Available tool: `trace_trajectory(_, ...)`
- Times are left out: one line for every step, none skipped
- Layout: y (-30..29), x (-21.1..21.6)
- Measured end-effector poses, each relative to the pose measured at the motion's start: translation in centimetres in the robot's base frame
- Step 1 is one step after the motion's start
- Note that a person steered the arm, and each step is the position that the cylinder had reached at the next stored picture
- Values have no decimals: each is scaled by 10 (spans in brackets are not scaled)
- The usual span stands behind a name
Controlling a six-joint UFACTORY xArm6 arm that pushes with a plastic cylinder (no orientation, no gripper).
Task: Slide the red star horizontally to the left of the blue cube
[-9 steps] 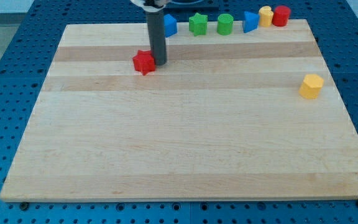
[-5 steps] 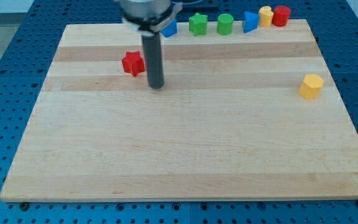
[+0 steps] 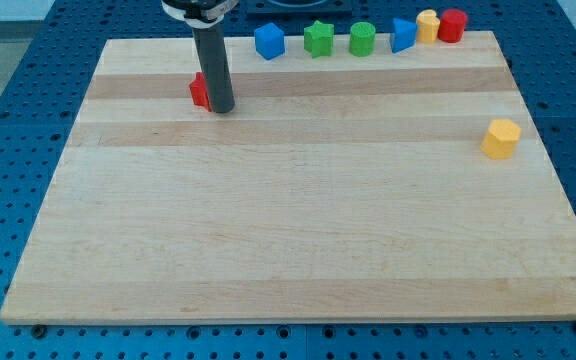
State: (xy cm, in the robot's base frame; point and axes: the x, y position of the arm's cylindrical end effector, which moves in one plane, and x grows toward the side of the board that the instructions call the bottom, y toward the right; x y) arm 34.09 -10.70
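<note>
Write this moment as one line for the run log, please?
tip: touching red star's right side | red star: partly hidden, lower-left of blue cube | goal: not yet level with cube

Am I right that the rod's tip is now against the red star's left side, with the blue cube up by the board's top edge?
Not quite: in the camera view my tip sits at the right side of the red star, not its left. The blue cube is indeed by the board's top edge.
</note>
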Motion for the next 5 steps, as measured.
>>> trace_trajectory(0,46)
trace_trajectory(-9,56)
trace_trajectory(-33,13)
trace_trajectory(-42,-31)
trace_trajectory(-42,-55)
